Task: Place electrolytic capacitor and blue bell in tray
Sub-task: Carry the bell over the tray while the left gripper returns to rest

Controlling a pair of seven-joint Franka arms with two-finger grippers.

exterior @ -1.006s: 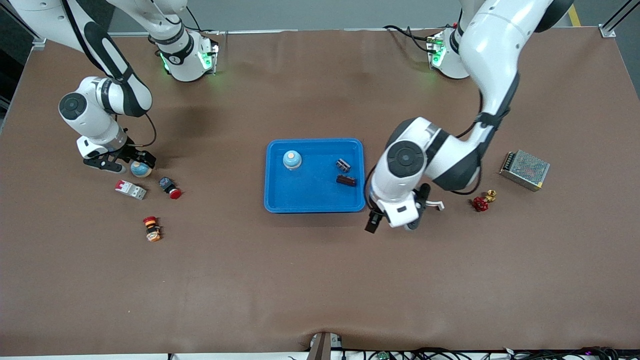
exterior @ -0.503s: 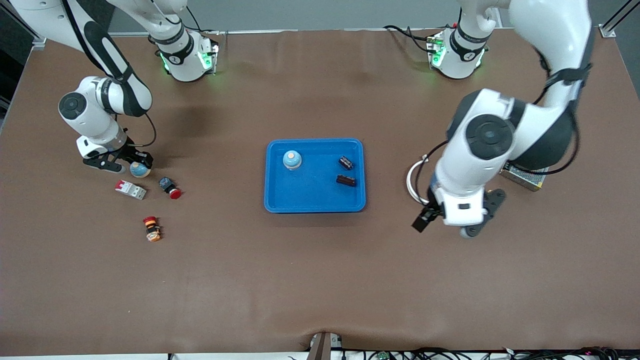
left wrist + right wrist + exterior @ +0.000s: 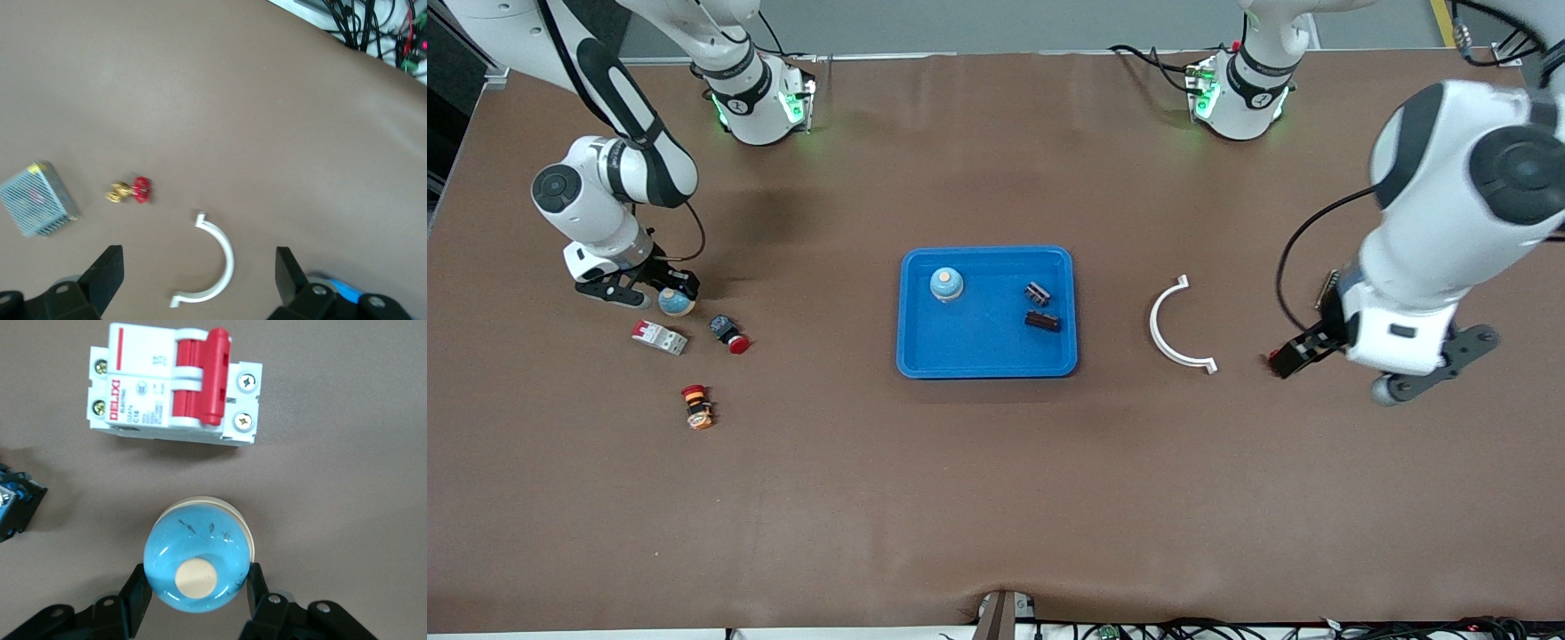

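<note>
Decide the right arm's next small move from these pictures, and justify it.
Probably a straight lift: the right tool is shut on the blue bell, which sits on the table beside the breaker. Raising it first clears the way to carry it to the tray, where another bell already sits.

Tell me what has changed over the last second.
The left gripper swung from beside the tray out toward its own end of the table, open, uncovering the white curved clip. The right gripper closed on the blue bell near the breaker. The tray's contents stayed put.
</note>
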